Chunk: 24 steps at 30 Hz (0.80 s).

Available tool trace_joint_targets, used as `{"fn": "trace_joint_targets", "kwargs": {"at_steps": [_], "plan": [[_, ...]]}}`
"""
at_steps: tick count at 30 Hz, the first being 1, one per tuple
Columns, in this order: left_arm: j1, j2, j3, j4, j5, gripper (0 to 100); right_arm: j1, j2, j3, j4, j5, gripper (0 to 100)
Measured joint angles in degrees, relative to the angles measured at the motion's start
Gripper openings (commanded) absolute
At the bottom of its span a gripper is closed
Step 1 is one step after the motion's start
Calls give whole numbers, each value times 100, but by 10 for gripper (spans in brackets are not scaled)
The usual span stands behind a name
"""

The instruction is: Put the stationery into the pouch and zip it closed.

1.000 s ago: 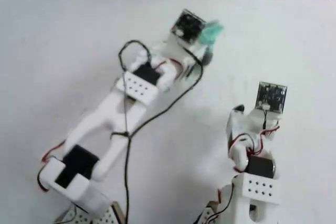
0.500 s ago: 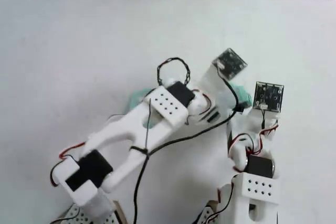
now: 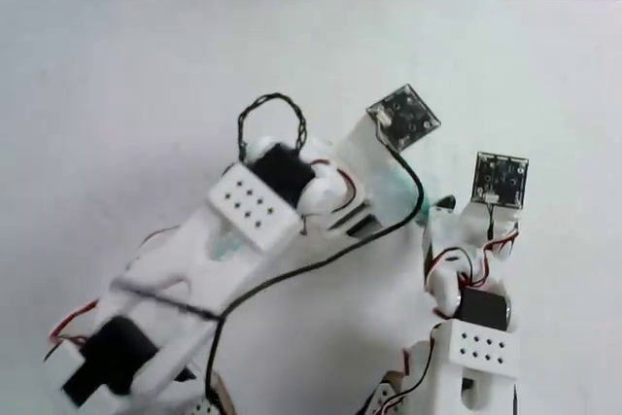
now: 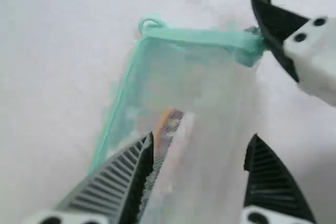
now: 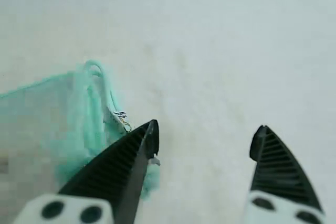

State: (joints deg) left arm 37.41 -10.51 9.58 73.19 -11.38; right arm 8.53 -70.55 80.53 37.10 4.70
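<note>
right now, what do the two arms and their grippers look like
Both the left arm and right arm are white plastic shells with black motors, thin red wires and perforated panels. A black cable runs along the left one. The left gripper and right gripper have dark, pointed, ribbed fingers on white bases.

Pouch [image 4: 194,87]: soft translucent frosted plastic, with mint-green cloth trim and loop. Zip pull [image 5: 122,117] at the pouch corner: small shiny metal. Table [image 3: 117,75] under the pouch: white, matt, smooth. Left gripper [image 4: 202,140] and right gripper [image 5: 207,127] at the pouch: ribbed matt black plastic fingers on smooth white plastic bases.
</note>
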Motion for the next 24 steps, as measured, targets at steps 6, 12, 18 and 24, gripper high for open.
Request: {"fn": "trace_joint_targets", "kwargs": {"at_steps": [6,12,18,24], "plan": [[-141,-422,-18,-325,-53,278,-18,0,18,0,0,279],[-1310,-448,-18,88,-818,269,-18,0,35,0,0,276],[-3569,-448,826,114,-1336,194,-448,9,35,114,378,180],[-5029,-448,2251,105,-2075,106,-624,9,35,176,563,178]]}}
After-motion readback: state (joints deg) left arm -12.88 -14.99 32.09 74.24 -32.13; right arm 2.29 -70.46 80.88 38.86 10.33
